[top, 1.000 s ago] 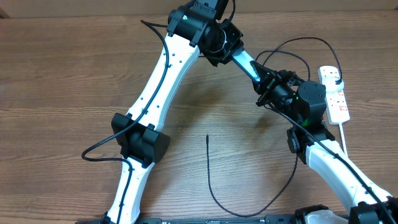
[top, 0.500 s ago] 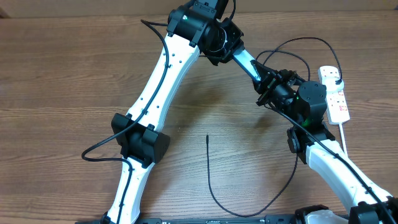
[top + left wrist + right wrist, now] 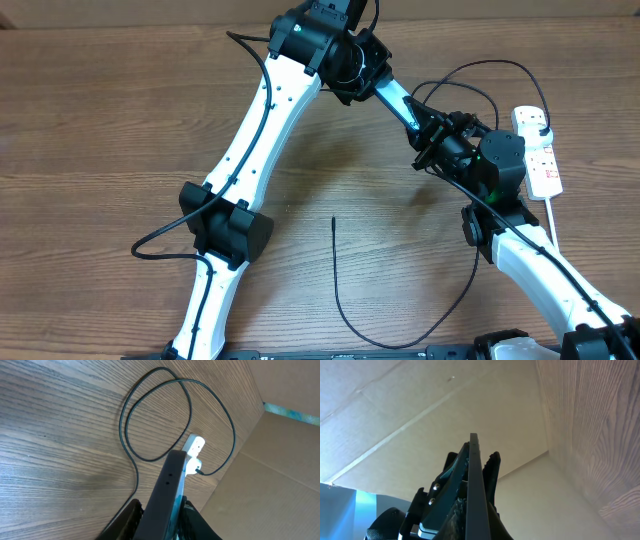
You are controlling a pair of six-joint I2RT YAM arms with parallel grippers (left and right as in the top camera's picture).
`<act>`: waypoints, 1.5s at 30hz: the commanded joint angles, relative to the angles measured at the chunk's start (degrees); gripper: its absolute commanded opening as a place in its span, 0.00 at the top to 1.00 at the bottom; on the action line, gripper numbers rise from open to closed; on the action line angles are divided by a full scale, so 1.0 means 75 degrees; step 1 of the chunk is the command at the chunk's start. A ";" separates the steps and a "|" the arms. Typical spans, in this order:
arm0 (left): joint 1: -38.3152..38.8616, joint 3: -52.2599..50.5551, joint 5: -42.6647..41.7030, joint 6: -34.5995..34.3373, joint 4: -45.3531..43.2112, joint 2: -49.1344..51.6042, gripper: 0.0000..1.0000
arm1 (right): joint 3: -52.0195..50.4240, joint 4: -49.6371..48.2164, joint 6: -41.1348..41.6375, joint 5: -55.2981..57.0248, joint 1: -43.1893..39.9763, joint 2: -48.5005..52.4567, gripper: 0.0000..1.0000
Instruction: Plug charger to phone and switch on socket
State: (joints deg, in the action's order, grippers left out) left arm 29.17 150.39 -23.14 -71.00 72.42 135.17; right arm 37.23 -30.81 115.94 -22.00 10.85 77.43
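Nothing has moved — left pincer (image 3: pixel 372 85) and right pincer (image 3: pixel 425 135) both stay clamped on the slim teal-screened phone (image 3: pixel 398 104), thin black charger cable (image 3: pixel 335 270) still unplugged.

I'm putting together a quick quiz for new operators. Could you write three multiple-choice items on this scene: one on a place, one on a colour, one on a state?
1. Where is the charger's free tip? A on the table; B hanging off the edge; C in a gripper.
2. What colour is the socket? A black; B white; C green.
3. The phone is: A lying flat on the wood; B propped against the wall; C held up at both ends.
Answers: 1 A, the tip lies on bare wood. 2 B, its casing is white. 3 C, the left gripper and right gripper are both shut on it.
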 commanded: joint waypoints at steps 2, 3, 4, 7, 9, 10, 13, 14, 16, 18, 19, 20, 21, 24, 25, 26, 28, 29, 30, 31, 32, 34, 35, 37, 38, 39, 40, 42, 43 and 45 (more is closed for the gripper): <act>0.0166 0.0020 0.0568 -0.0052 0.0297 0.0020 0.96 | 0.0233 -0.0286 0.0769 -0.0449 0.0093 -0.0105 0.96; 0.0166 0.0020 0.0568 -0.0052 0.0297 0.0020 0.96 | 0.0233 -0.0286 0.0769 -0.0449 0.0093 -0.0105 0.96; 0.0166 0.0020 0.0568 -0.0052 0.0297 0.0020 0.96 | 0.0233 -0.0286 0.0769 -0.0449 0.0093 -0.0105 0.96; 0.0166 0.0020 0.0568 -0.0052 0.0297 0.0020 0.96 | 0.0233 -0.0286 0.0769 -0.0452 0.0093 -0.0105 0.96; 0.0166 0.0020 0.0565 -0.0052 0.0280 0.0020 0.96 | 0.0233 -0.0286 0.0769 -0.0455 0.0093 -0.0105 0.96; 0.0166 0.0020 0.0565 -0.0052 0.0274 0.0020 0.96 | 0.0233 -0.0286 0.0769 -0.0455 0.0093 -0.0105 0.96; 0.0166 0.0020 0.0560 -0.0050 0.0262 0.0020 0.96 | 0.0233 -0.0286 0.0769 -0.0455 0.0093 -0.0105 0.96; 0.0166 0.0020 0.0560 -0.0050 0.0248 0.0020 0.96 | 0.0233 -0.0286 0.0769 -0.0455 0.0093 -0.0105 0.96; 0.0166 0.0020 0.0560 -0.0052 0.0242 0.0020 0.96 | 0.0233 -0.0286 0.0769 -0.0455 0.0093 -0.0105 0.96; 0.0166 0.0020 0.0560 -0.0050 0.0239 0.0020 0.96 | 0.0233 -0.0286 0.0769 -0.0455 0.0093 -0.0105 0.96; 0.0166 0.0020 0.0560 -0.0050 0.0236 0.0020 0.96 | 0.0233 -0.0286 0.0769 -0.0455 0.0093 -0.0105 0.96; 0.0166 0.0020 0.0562 -0.0050 0.0224 0.0020 0.96 | 0.0233 -0.0286 0.0769 -0.0455 0.0093 -0.0105 0.96; 0.0166 0.0020 0.0560 -0.0050 0.0201 0.0020 0.96 | 0.0233 -0.0286 0.0769 -0.0455 0.0093 -0.0105 0.96; 0.0166 0.0020 0.0548 -0.0047 0.0105 0.0020 0.96 | 0.0233 -0.0283 0.0775 -0.0452 0.0093 -0.0105 0.96; 0.0166 0.0020 0.0539 -0.0047 0.0076 0.0020 0.96 | 0.0233 -0.0286 0.0778 -0.0449 0.0093 -0.0105 0.96; 0.0166 0.0020 0.0539 -0.0050 0.0067 0.0020 0.96 | 0.0233 -0.0286 0.0801 -0.0446 0.0093 -0.0105 0.96; 0.0166 0.0020 0.0530 -0.0047 0.0041 0.0020 0.96 | 0.0233 -0.0283 0.0962 -0.0449 0.0093 -0.0105 0.96; 0.0166 0.0020 0.0530 -0.0050 0.0026 0.0020 0.96 | 0.0233 -0.0286 0.1003 -0.0440 0.0093 -0.0105 0.96; 0.0166 0.0020 0.0493 -0.0047 0.0009 0.0020 0.96 | 0.0233 -0.0286 0.1055 -0.0420 0.0093 -0.0105 0.96; 0.0166 0.0020 0.0484 -0.0044 -0.0020 0.0020 0.96 | 0.0233 -0.0289 0.1055 -0.0417 0.0093 -0.0105 0.96; 0.0166 0.0020 0.0478 -0.0044 -0.0052 0.0020 0.96 | 0.0233 -0.0289 0.1055 -0.0388 0.0093 -0.0105 0.96; 0.0166 0.0020 0.0478 -0.0047 -0.0073 0.0020 0.96 | 0.0233 -0.0289 0.1058 -0.0329 0.0093 -0.0105 0.96; 0.0166 0.0020 0.0475 -0.0047 -0.0076 0.0020 0.96 | 0.0233 -0.0289 0.1055 -0.0326 0.0093 -0.0105 0.96; 0.0166 0.0020 0.0475 -0.0044 -0.0076 0.0020 0.96 | 0.0233 -0.0294 0.1055 -0.0280 0.0093 -0.0105 0.96; 0.0166 0.0020 0.0472 -0.0044 -0.0076 0.0020 0.96 | 0.0233 -0.0321 0.1055 -0.0277 0.0093 -0.0105 0.96; 0.0166 0.0020 0.0458 -0.0044 -0.0079 0.0020 0.96 | 0.0233 -0.0344 0.1055 -0.0277 0.0093 -0.0105 0.96; 0.0166 0.0020 0.0434 -0.0044 -0.0085 0.0020 0.96 | 0.0233 -0.0347 0.1055 -0.0280 0.0093 -0.0105 0.96; 0.0166 0.0020 0.0367 -0.0044 -0.0105 0.0020 0.96 | 0.0233 -0.0344 0.1055 -0.0280 0.0093 -0.0105 0.96; 0.0166 0.0020 0.0350 -0.0044 -0.0125 0.0020 0.96 | 0.0233 -0.0344 0.1055 -0.0277 0.0093 -0.0105 0.96; 0.0166 0.0020 0.0338 -0.0044 -0.0166 0.0020 0.96 | 0.0233 -0.0350 0.1055 -0.0280 0.0093 -0.0105 0.96</act>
State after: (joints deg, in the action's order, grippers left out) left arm 29.28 150.39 -23.92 -70.39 69.82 135.17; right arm 37.23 -31.59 115.96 -20.93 10.48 77.43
